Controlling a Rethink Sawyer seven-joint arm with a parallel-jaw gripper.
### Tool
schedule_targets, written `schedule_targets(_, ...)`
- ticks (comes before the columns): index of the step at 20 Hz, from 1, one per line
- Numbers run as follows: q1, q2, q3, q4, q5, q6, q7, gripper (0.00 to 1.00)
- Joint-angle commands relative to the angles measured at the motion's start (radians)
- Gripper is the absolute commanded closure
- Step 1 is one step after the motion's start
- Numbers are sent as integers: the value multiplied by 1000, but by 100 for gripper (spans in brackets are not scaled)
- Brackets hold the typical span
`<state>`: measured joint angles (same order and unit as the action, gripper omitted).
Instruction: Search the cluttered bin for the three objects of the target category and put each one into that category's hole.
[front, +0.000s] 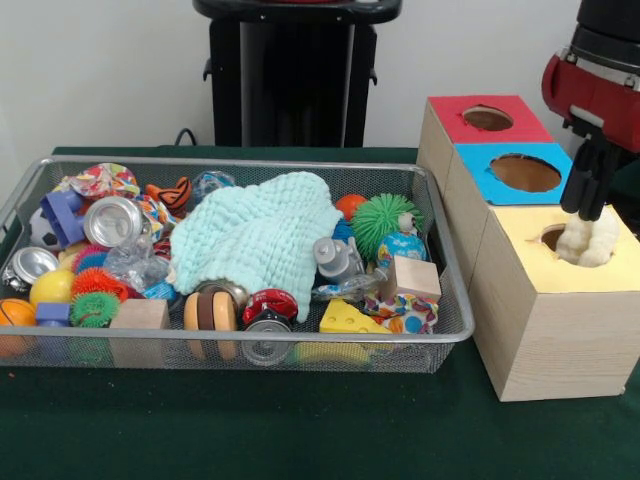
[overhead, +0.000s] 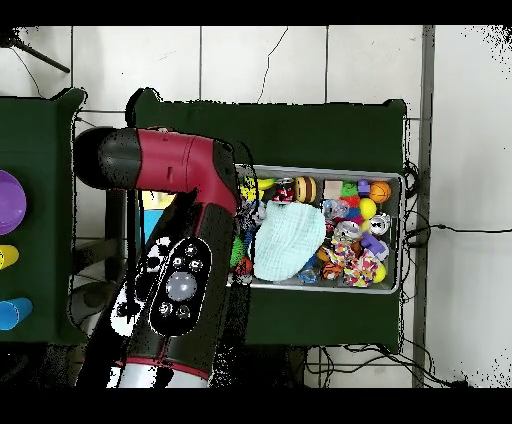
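Tool (front: 588, 215) clamped on white plush toy (front: 588, 243), held over hole (front: 553, 238) of yellow box (front: 560, 310), far right of bin (front: 230, 345). Toy judged soft, light, squashy; grip taken at top.

A pale mint cloth (front: 258, 237) with a waffle pattern lies in the middle of the silver wire bin (front: 455, 300). The three boxes have a red top (front: 487, 119), a blue top (front: 522, 172) and a yellow top (front: 520, 235). The black gripper (front: 587, 205) holds a cream-white fluffy toy (front: 588, 243), and the table cover (front: 300, 430) is dark green.
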<state>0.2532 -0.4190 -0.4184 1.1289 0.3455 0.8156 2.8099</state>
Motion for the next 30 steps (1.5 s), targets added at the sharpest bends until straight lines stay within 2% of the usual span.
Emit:
schedule_targets(1, 15, 21, 113, 124, 4, -46, 92, 100)
schedule_targets(8, 24, 30, 116, 130, 11, -62, 102, 100)
schedule_targets(18, 30, 63, 136, 151, 11, -141, 95, 100)
schedule_targets(20, 30, 73, 147, 170, 7, -180, 89, 100)
schedule_targets(24, 9, 84, 214, 252, -6, -335, 50, 100)
schedule_targets(27, 6, 103, 243, 311, -25, -472, 75, 100)
schedule_targets(30, -13, 92, 280, 364, -36, -550, 70, 100)
